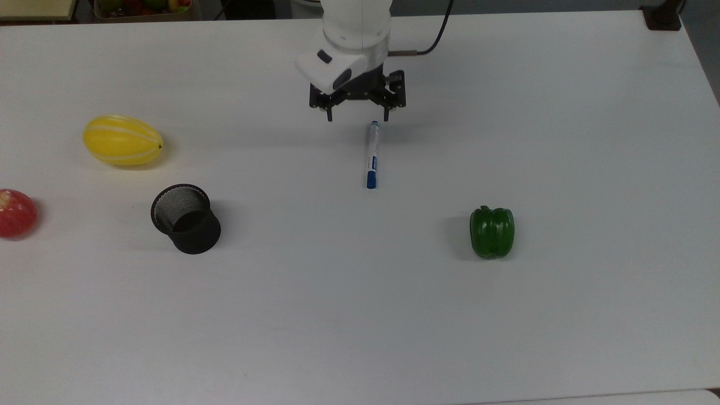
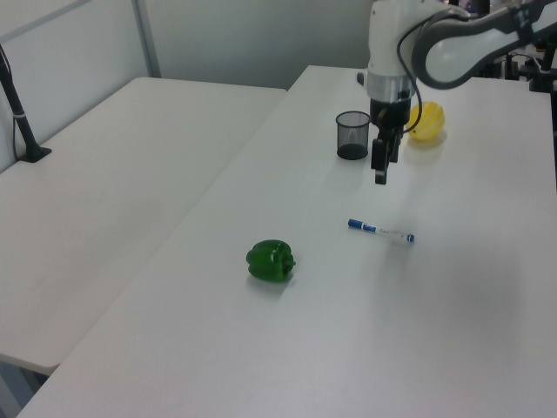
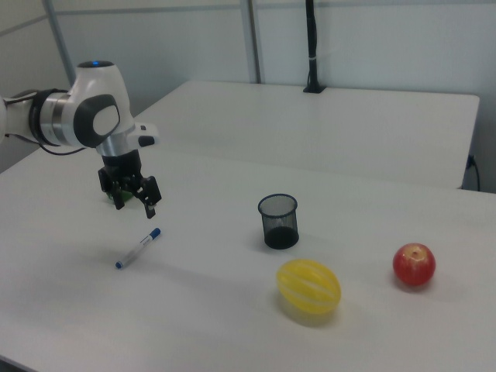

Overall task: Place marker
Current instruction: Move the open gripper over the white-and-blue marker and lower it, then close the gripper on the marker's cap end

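Observation:
The marker [image 1: 371, 154] lies flat on the white table [image 1: 360, 315], white with a blue cap at its near end in the top view. It also lies free in the left view as the marker [image 2: 381, 231] and in the right view as the marker [image 3: 139, 248]. My gripper [image 1: 358, 118] hangs open and empty above the table, just beyond the marker's small blue end. One of its fingertips [image 1: 386, 118] stands close by that end in the top view. In the left view the gripper [image 2: 380, 174] is above and behind the marker. In the right view the gripper [image 3: 132, 208] hovers over it.
A black mesh cup [image 1: 185, 218] stands upright at the top view's left, with a yellow melon [image 1: 122, 140] and a red apple [image 1: 17, 213] beyond it. A green pepper [image 1: 492, 232] sits at the top view's right. A second table [image 2: 113, 192] adjoins in the left view.

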Action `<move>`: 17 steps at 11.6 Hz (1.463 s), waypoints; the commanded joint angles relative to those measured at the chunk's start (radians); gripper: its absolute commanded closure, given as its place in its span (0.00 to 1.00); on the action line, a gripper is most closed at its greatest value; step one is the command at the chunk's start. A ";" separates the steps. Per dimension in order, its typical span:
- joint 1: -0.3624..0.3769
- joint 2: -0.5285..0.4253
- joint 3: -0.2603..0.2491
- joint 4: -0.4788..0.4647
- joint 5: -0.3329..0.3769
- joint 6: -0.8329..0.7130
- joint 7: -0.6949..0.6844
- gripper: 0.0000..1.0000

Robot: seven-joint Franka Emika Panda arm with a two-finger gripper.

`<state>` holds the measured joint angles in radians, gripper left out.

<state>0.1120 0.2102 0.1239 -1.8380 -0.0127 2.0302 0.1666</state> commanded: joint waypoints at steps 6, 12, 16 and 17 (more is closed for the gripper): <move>0.041 0.139 -0.001 -0.009 -0.110 0.140 0.140 0.00; 0.052 0.205 -0.001 -0.004 -0.113 0.205 0.157 0.07; 0.057 0.210 -0.001 -0.004 -0.118 0.216 0.157 0.44; 0.057 0.210 -0.001 -0.003 -0.119 0.216 0.157 0.55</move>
<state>0.1612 0.4209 0.1257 -1.8378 -0.1048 2.2190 0.2956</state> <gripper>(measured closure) 0.286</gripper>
